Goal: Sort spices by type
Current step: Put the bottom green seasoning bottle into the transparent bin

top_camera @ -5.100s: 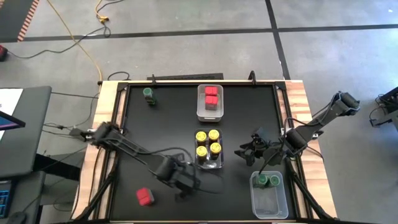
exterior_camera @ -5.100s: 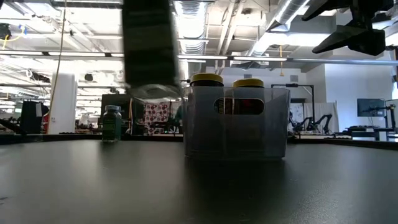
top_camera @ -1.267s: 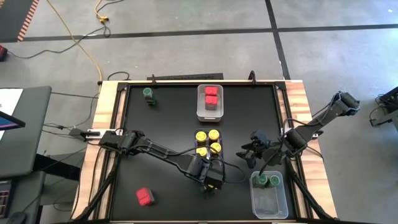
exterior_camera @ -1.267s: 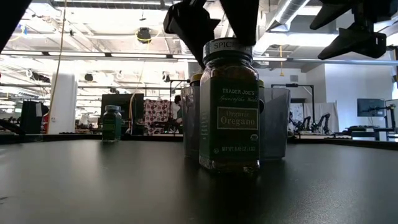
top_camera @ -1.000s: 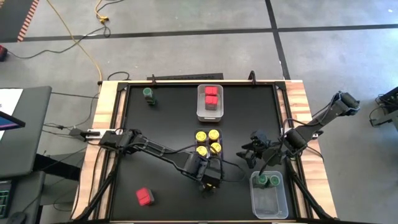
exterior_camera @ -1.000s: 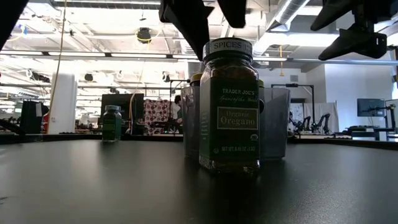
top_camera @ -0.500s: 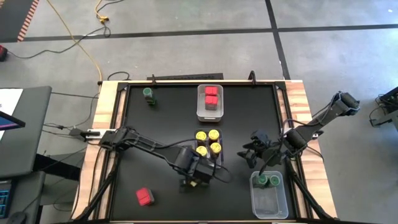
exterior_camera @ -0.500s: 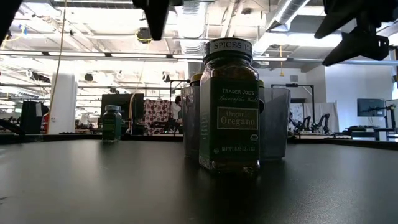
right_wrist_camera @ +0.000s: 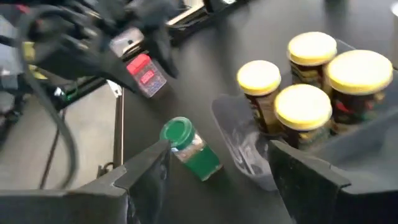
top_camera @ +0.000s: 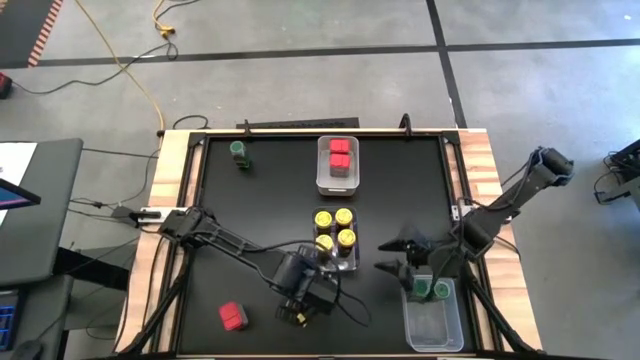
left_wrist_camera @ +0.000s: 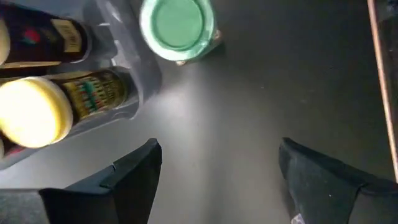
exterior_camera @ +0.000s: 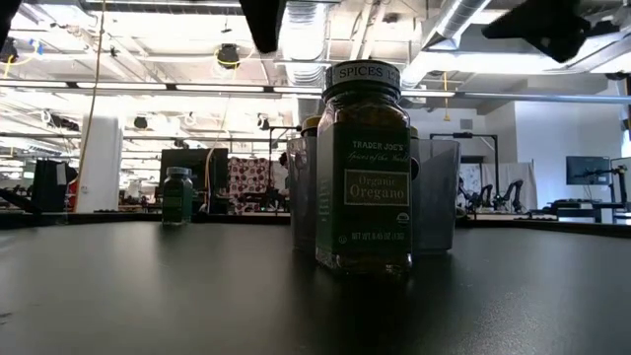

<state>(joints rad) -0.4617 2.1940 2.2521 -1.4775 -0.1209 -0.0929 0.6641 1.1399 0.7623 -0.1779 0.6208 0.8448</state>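
Oregano jar [exterior_camera: 363, 168] with the green lid stands upright on the black table [top_camera: 260, 200], just beside the near end of the clear bin [top_camera: 338, 262] that holds the four yellow-lidded jars [top_camera: 334, 229]. From my left wrist camera I see its green top [left_wrist_camera: 176, 26] free of the fingers, right next to the bin wall. My left gripper [top_camera: 300, 303] sits near the front of the table, a little to the left of that jar, with its fingers [left_wrist_camera: 127, 180] spread apart and nothing between them.

My right gripper [top_camera: 398, 258] hovers between the yellow-lid bin and the clear bin at the front right [top_camera: 433, 318]; its fingers [right_wrist_camera: 146, 165] are also apart and empty. Through the right wrist camera I can see the oregano jar [right_wrist_camera: 186, 146], the yellow lids [right_wrist_camera: 311, 78] and a red square-topped container [right_wrist_camera: 146, 73] lying farther off.

That red container [top_camera: 233, 317] sits alone near the front left of the table. Two more red ones [top_camera: 339, 153] are in the clear bin at the back centre [top_camera: 337, 183]. One green-lidded jar [top_camera: 239, 151] stands alone at the back left. At least one green lid [top_camera: 440, 290] shows in the front right bin, partly covered by my right arm
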